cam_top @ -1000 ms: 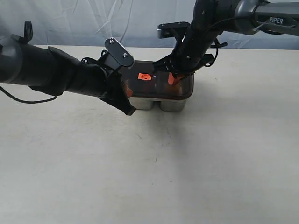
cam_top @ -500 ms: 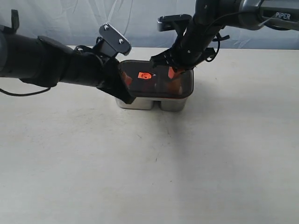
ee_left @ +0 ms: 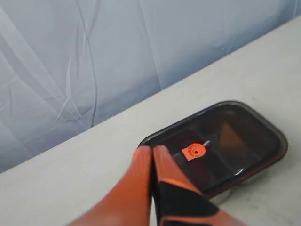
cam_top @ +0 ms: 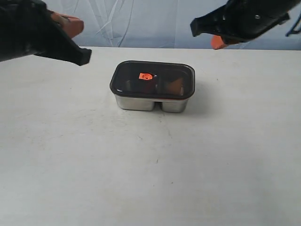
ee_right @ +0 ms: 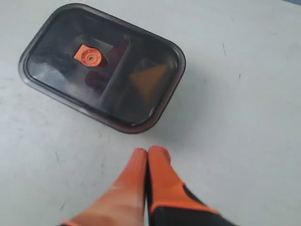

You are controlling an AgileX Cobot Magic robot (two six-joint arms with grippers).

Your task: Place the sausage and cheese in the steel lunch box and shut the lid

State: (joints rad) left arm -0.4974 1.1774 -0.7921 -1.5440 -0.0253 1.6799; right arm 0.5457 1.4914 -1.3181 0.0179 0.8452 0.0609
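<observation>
The steel lunch box (cam_top: 141,103) stands mid-table with the dark lid (cam_top: 164,71) sitting flat on it, orange valve (cam_top: 145,76) at its centre. Through the lid (ee_right: 56,56) I make out the yellow-orange cheese (ee_right: 148,80) in one compartment and a dim dark-red shape, the sausage (ee_right: 96,79), in the other under the valve (ee_right: 87,56). My left gripper (ee_left: 151,149) is shut and empty, raised off to the box's left (cam_top: 77,24). Also shut and empty, my right gripper (ee_right: 148,151) (cam_top: 217,42) hangs above the table, up and to the right of the box.
A creased blue-grey cloth (cam_top: 141,23) hangs behind the pale table (cam_top: 150,169). The table's far edge runs just behind the box. Nothing else lies on the surface in view.
Both arms have lifted off the lid and drawn back, the left to the upper left, the right to the upper right. The lid stays on the box.
</observation>
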